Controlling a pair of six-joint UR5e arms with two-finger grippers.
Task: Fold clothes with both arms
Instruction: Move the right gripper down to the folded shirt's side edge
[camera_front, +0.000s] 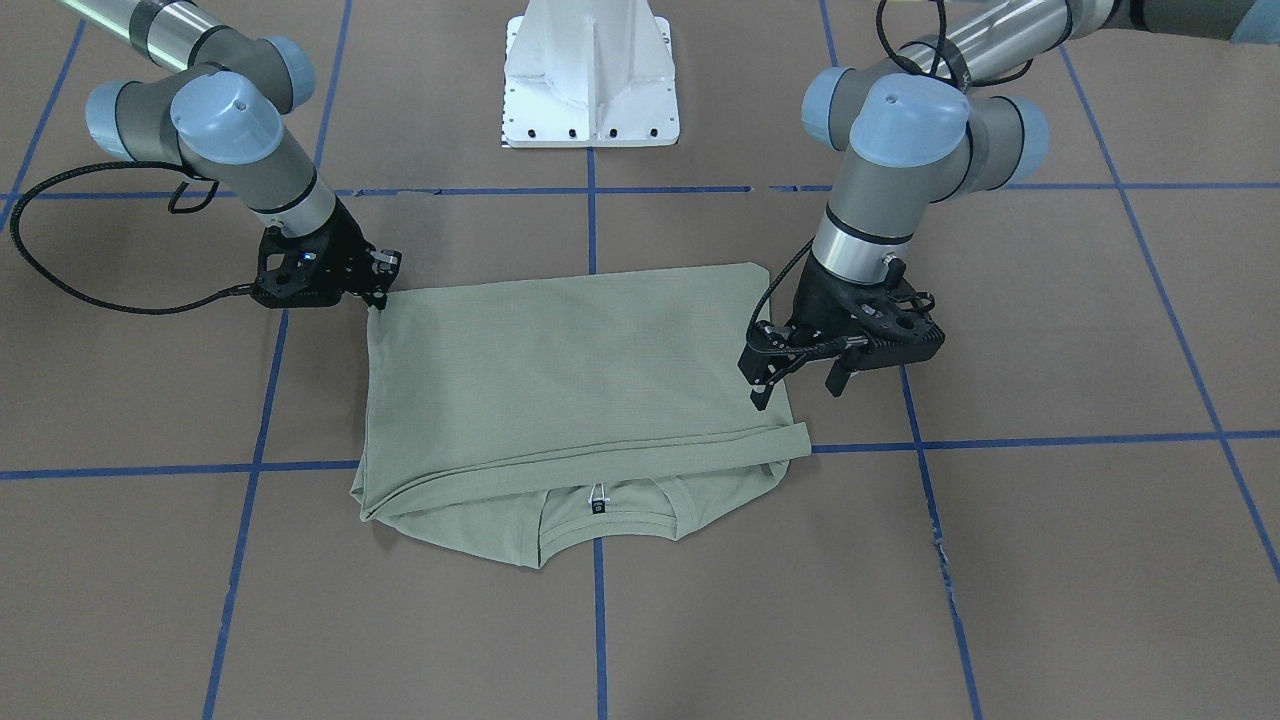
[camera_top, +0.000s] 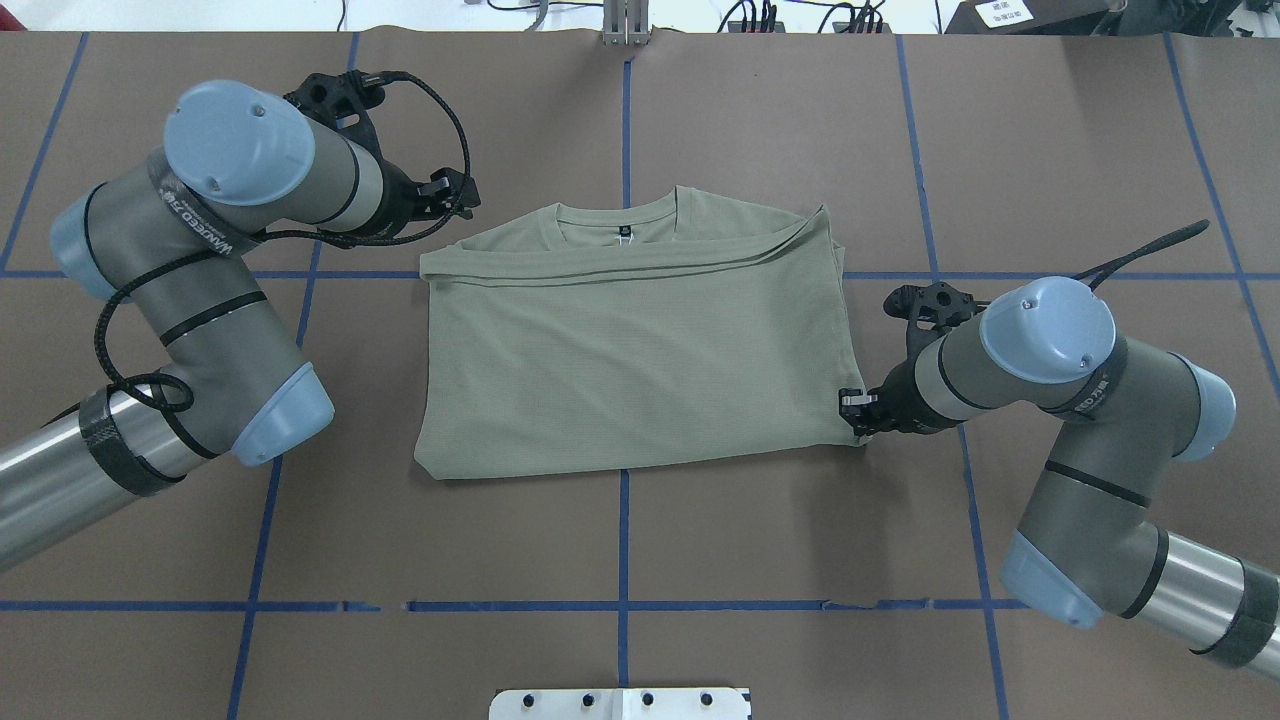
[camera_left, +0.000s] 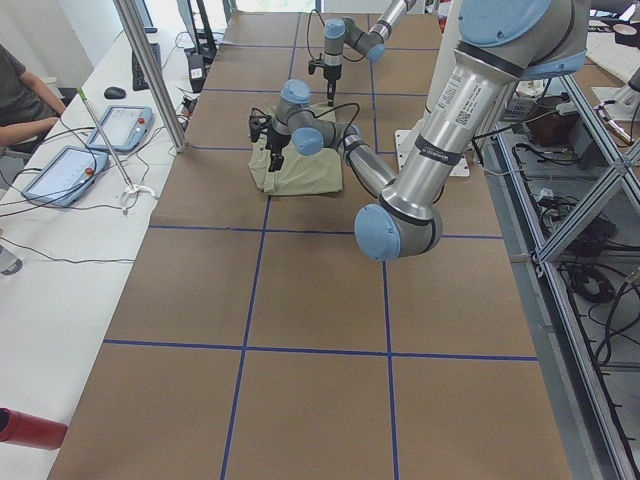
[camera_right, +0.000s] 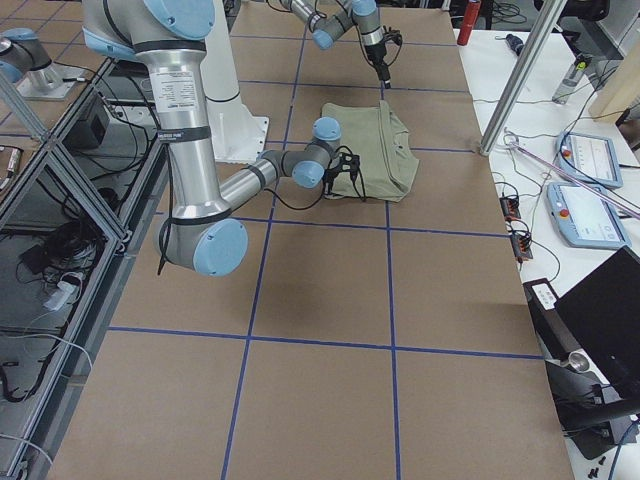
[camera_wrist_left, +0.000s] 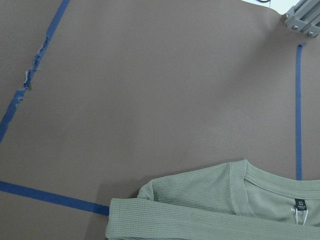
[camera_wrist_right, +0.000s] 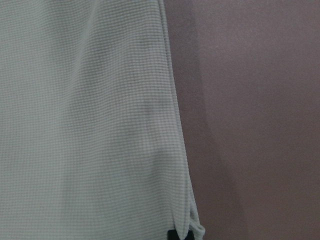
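The pale sage-green shirt (camera_front: 580, 370) lies on the brown table, folded into a rectangle (camera_top: 630, 360). Its collar and dark tag (camera_front: 600, 503) sit on the far side from the robot. My right gripper (camera_front: 378, 298) is low at the shirt's near corner (camera_top: 853, 410). The right wrist view shows the fabric (camera_wrist_right: 85, 125) pinched at a black fingertip (camera_wrist_right: 172, 235), so this gripper is shut on that corner. My left gripper (camera_front: 797, 395) is open and empty, hovering just above the shirt's other side edge near the folded sleeve (camera_top: 450, 190). The left wrist view shows the collar (camera_wrist_left: 240, 190).
The white pedestal base (camera_front: 590, 80) stands at the robot's side of the table. Blue tape lines (camera_top: 625, 540) mark a grid on the brown surface. A side bench with tablets (camera_left: 70, 170), cables and an operator's arm (camera_left: 25, 105) runs along the far edge.
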